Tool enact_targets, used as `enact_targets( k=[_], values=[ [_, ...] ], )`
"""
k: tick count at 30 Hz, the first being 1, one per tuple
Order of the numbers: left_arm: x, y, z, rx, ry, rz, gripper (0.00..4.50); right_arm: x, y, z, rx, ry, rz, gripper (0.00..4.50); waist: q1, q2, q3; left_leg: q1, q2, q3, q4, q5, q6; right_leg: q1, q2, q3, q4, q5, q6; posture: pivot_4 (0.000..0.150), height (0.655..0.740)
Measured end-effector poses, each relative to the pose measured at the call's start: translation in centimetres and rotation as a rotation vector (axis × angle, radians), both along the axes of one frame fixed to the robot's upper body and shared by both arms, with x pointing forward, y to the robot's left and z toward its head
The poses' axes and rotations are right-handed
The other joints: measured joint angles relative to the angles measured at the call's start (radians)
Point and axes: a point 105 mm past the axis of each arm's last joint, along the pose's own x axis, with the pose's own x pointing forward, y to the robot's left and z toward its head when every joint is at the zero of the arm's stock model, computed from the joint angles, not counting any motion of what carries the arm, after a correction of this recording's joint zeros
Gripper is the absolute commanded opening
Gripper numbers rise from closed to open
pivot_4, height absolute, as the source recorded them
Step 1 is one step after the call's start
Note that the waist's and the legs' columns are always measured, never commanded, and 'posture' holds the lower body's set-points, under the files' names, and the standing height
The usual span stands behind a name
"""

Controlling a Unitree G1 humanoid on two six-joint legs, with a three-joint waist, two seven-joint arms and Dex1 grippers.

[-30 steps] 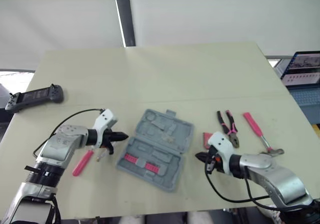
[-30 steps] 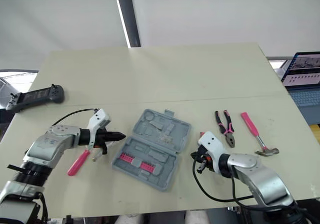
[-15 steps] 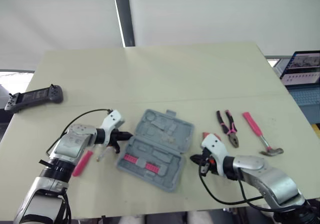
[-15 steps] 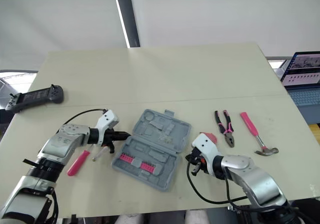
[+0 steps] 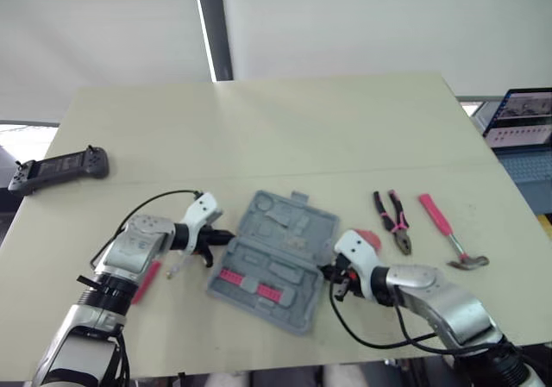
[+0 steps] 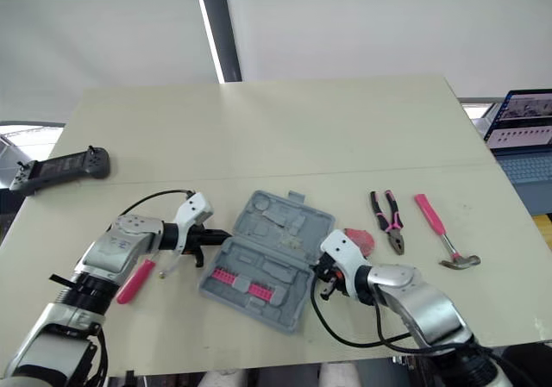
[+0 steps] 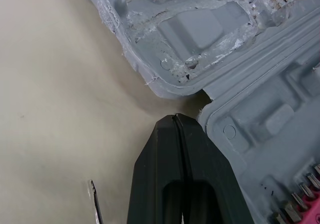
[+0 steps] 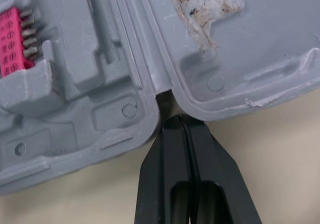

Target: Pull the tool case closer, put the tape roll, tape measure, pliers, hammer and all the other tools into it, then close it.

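tool case point(image 5: 274, 258) lies open near the front edge of the desk point(image 5: 302, 137); left claw point(image 5: 228, 234) and right claw point(image 5: 326, 272), both closed, press its hinge notches; uneven pulling may spin it loose.

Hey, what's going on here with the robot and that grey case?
Both claws are shut, their tips set at the hinge notches on opposite sides of the open grey tool case: left claw on one side, right claw on the other. The pliers, hammer and a pink-handled screwdriver lie on the table, outside the case.
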Motion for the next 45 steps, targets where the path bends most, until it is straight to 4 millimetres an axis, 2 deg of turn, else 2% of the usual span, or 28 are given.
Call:
enact_targets(
  k=[11, 27, 45],
  values=[
    [-0.8, -0.2, -0.3, 0.009, 0.008, -0.016, 0.0, 0.2, -0.3, 0.0, -0.014, -0.017, 0.01, 0.03, 0.003, 0.0, -0.001, 0.0, 0.0, 0.0, 0.0, 0.0, 0.0, 0.0, 0.0, 0.0, 0.001, 0.0, 0.0, 0.15, 0.74],
    [-4.4, -2.1, -1.5, 0.031, 0.061, -0.107, 0.0, -1.1, -2.2, -0.2, -0.059, 0.023, 0.095, 0.03, 0.004, 0.0, -0.001, 0.0, -0.001, 0.0, 0.0, 0.0, 0.0, 0.001, -0.001, 0.0, 0.0, 0.0, 0.0, 0.15, 0.74],
    [-7.9, -2.9, -2.4, 0.028, 0.11, -0.102, 0.0, -2.8, -3.2, -0.6, -0.093, 0.065, 0.178, 0.03, 0.007, 0.0, -0.001, 0.001, -0.001, 0.0, 0.0, 0.0, 0.0, 0.002, -0.002, 0.001, -0.003, 0.0, 0.0, 0.15, 0.74]
  ],
)
